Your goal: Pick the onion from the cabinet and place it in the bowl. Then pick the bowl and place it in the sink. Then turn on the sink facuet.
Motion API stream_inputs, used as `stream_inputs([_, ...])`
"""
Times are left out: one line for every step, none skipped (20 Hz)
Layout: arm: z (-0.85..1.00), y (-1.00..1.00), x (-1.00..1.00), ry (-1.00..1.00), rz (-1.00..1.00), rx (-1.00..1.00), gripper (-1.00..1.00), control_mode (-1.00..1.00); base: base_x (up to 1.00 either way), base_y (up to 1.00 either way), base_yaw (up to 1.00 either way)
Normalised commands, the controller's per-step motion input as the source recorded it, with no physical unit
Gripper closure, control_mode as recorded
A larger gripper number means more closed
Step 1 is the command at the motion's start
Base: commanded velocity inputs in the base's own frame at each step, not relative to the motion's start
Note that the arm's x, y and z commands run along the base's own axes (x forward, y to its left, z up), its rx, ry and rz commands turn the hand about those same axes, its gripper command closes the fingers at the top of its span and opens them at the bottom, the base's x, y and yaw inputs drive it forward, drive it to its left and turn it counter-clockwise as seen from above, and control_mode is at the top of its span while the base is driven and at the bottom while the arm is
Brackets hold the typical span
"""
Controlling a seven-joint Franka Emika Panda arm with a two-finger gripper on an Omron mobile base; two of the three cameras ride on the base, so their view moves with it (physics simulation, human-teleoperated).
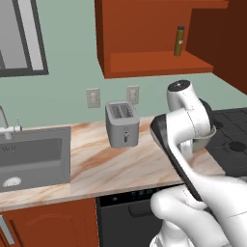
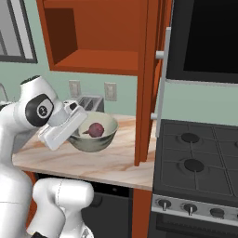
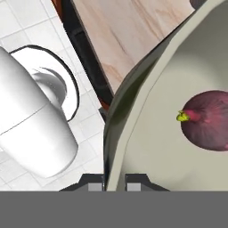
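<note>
Closest to the hand camera, the bowl's (image 3: 147, 133) thin rim runs straight down between the two dark tips of the pincer (image 3: 115, 180), one tip inside the wall and one outside. The tips sit tight on either side of the rim, so the pincer looks closed on the bowl's edge.

Inside the bowl lies the onion (image 3: 209, 120), a reddish-purple ball with a small yellow-green tip. From the right base view, the pale grey-cream bowl (image 2: 93, 139) appears just above or on the marbled tabletop (image 2: 107, 160), near the toaster (image 2: 90, 102) and beside the cabinet's (image 2: 116, 32) tall side panel; whether it has left the surface is hard to tell.

The onion step looks finished. The step in hand is likely carrying the bowl to the sink (image 1: 34, 157), a dark grey basin at the far left of the tabletop, with the sink facuet (image 1: 6, 126) behind it.

Next, the arm probably must lift the bowl level, cross past the toaster (image 1: 122, 123), and lower it into the basin without tipping the onion out.
</note>
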Motion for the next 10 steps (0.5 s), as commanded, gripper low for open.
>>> stream_inputs([0.0,0.0,-0.17,0.0,0.0,0.0,1.0,-1.0,0.0,0.0,0.0])
stream_inputs([0.0,0.0,-0.14,0.0,0.0,0.0,1.0,-1.0,0.0,0.0,0.0])
stream_inputs([0.0,0.0,-0.14,0.0,0.0,0.0,1.0,-1.0,0.0,0.0,0.0])
stream_inputs([0.0,0.0,-0.12,0.0,0.0,0.0,1.0,-1.0,0.0,0.0,0.0])
stream_inputs([0.0,0.0,-0.09,0.0,0.0,0.0,1.0,-1.0,0.0,0.0,0.0])
stream_inputs([0.0,0.0,-0.11,0.0,0.0,0.0,1.0,-1.0,0.0,0.0,0.0])
stream_inputs([0.0,0.0,-0.12,0.0,0.0,0.0,1.0,-1.0,0.0,0.0,0.0])
stream_inputs([0.0,0.0,-0.16,0.0,0.0,0.0,1.0,-1.0,0.0,0.0,0.0])
stream_inputs([0.0,0.0,-0.22,0.0,0.0,0.0,1.0,-1.0,0.0,0.0,0.0])
stream_inputs([0.0,0.0,0.0,0.0,0.0,0.0,1.0,1.0,-0.26,0.0,0.0])
